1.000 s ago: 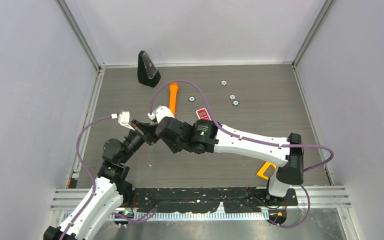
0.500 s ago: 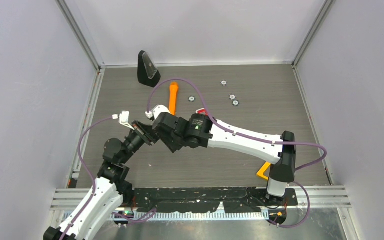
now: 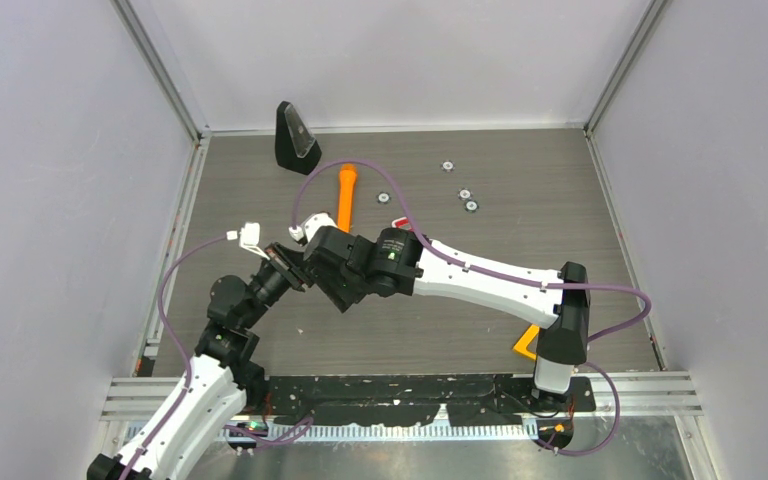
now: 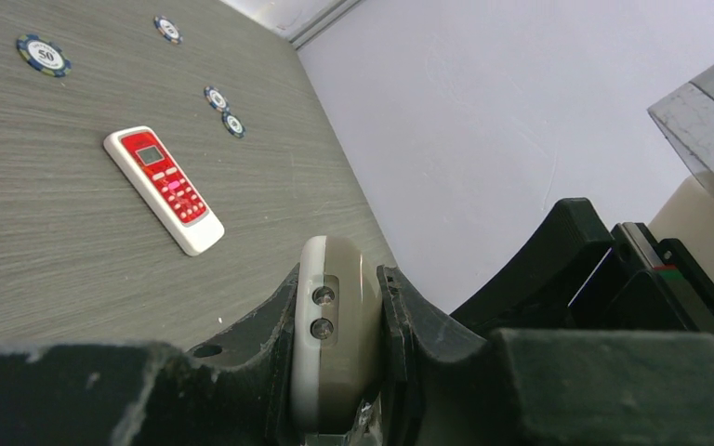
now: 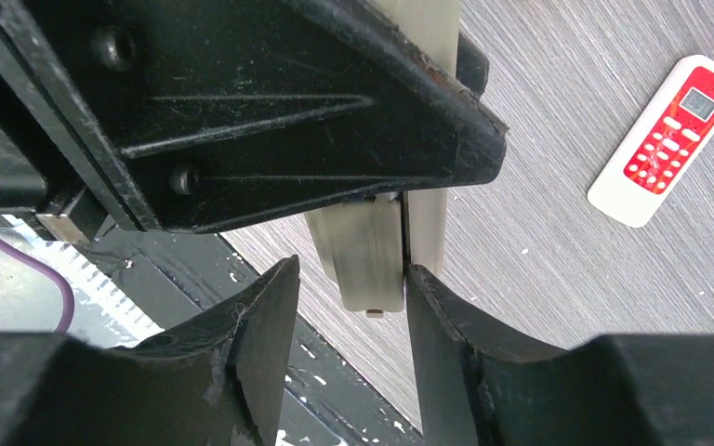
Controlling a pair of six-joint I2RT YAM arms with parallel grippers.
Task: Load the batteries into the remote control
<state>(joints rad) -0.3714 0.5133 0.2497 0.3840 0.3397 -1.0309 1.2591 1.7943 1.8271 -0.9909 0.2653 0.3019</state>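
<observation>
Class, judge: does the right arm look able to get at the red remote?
Probably yes: the red remote lies in the open nearby, and the right gripper, open around the end of the beige remote, holds nothing.

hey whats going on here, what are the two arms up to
Both arms meet over the left part of the table. The left claw is clamped on a pale grey remote, holding it off the surface. The right claw is open, its fingers straddling the end of that remote with a gap on one side, so it has not gripped. A red remote lies flat on the table, untouched. No batteries show in any view.
</observation>
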